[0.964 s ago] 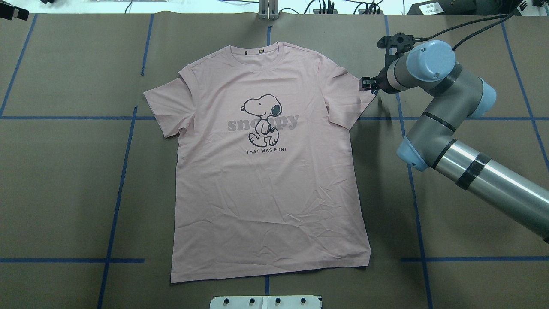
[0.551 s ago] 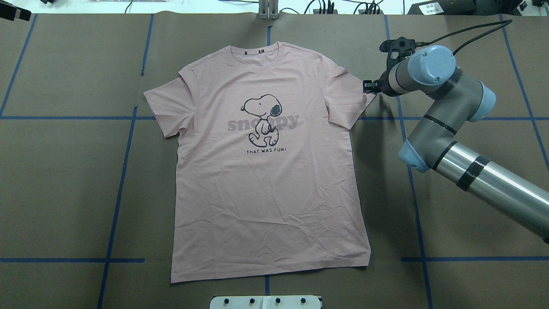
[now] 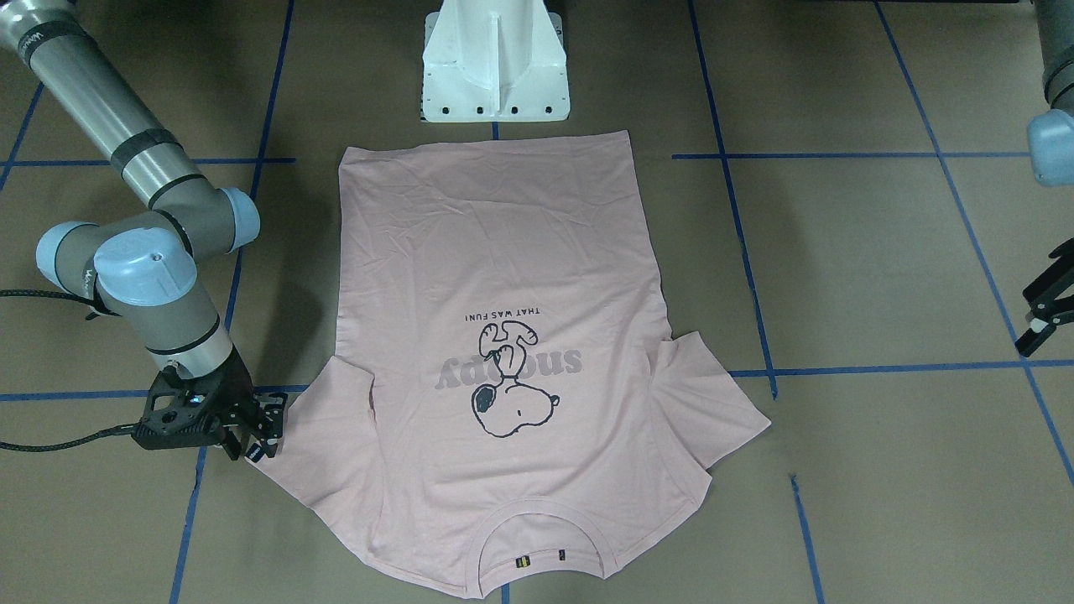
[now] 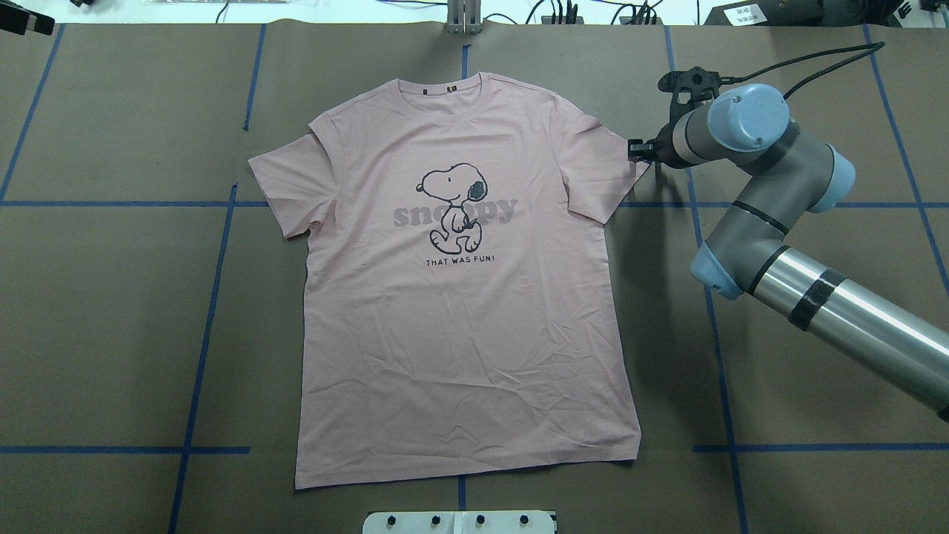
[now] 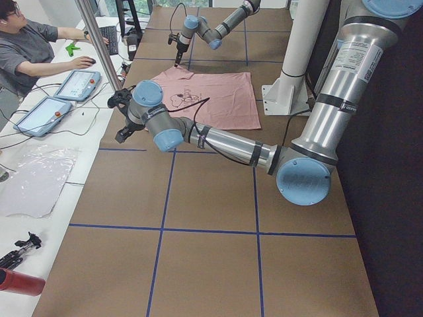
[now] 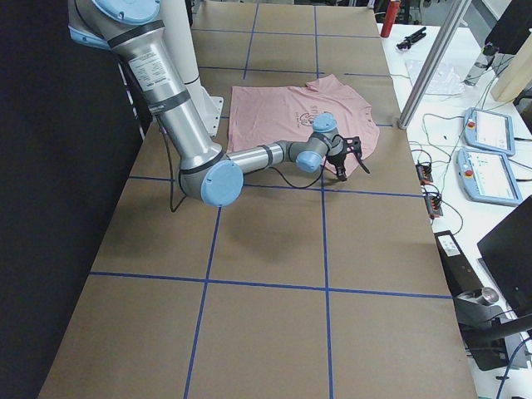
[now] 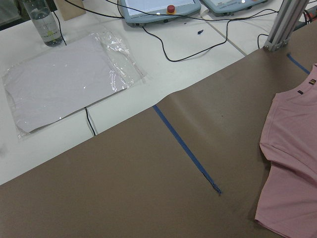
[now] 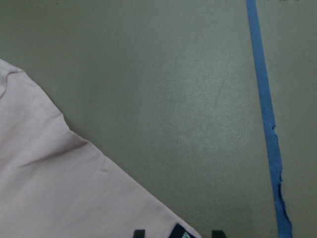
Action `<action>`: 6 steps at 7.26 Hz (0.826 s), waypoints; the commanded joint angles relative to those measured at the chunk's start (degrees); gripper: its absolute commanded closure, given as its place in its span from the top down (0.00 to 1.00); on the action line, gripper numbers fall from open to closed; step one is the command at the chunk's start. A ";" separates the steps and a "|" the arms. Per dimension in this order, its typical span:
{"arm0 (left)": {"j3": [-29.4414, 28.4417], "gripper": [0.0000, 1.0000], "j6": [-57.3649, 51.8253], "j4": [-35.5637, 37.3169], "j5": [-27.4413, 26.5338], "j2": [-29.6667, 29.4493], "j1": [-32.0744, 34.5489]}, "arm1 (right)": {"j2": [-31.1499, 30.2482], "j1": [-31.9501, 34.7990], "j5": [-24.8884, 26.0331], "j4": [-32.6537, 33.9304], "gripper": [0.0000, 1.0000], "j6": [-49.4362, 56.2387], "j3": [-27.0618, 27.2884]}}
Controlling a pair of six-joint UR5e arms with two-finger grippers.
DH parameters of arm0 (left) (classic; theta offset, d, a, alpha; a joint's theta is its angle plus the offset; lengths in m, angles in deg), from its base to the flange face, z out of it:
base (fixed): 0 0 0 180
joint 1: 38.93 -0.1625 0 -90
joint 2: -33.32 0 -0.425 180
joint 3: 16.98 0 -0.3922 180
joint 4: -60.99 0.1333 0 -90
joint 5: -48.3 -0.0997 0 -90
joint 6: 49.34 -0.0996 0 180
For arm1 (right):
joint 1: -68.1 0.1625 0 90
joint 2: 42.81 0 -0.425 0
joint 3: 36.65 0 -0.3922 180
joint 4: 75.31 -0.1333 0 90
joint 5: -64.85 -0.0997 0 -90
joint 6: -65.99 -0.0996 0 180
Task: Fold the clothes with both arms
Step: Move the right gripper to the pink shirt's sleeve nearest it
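The light pink Snoopy T-shirt (image 4: 460,319) lies flat, print up, collar at the far side; it also shows in the front view (image 3: 503,252). My right gripper (image 4: 636,150) is low at the outer edge of the shirt's right sleeve, also seen in the front view (image 3: 267,424). In the right wrist view its two fingertips (image 8: 138,233) stand apart on either side of the sleeve corner with the small dark tag (image 8: 181,232), half open and closing. My left gripper (image 3: 1040,310) is open and empty, raised well away from the left sleeve (image 7: 292,163).
The white pedestal base (image 3: 495,63) stands at the shirt's hem. Blue tape lines (image 4: 207,297) cross the brown table cover. Beyond the far edge lie a plastic sheet (image 7: 64,74), a bottle (image 7: 42,22), pendants (image 7: 158,7) and cables. An operator (image 5: 33,46) sits there.
The right arm's wrist has shifted slightly to the right and lower, with the gripper staying at the sleeve edge. The shirt has not moved.
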 commanded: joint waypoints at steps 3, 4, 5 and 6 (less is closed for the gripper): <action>0.09 1.00 -0.02 0.00 0.00 0.09 0.00 | -0.03 -0.11 0.00 0.02 0.06 -0.07 -0.19; 0.09 1.00 -0.02 0.00 0.00 0.09 0.00 | 0.14 -0.19 0.00 0.02 0.00 -0.07 -0.10; 0.09 1.00 -0.02 0.00 0.00 0.09 0.00 | 1.10 -0.28 0.00 0.54 0.00 -0.07 -0.10; 0.27 1.00 -0.02 0.00 0.00 0.09 0.00 | 2.68 -0.28 -0.26 3.77 0.00 -0.07 0.51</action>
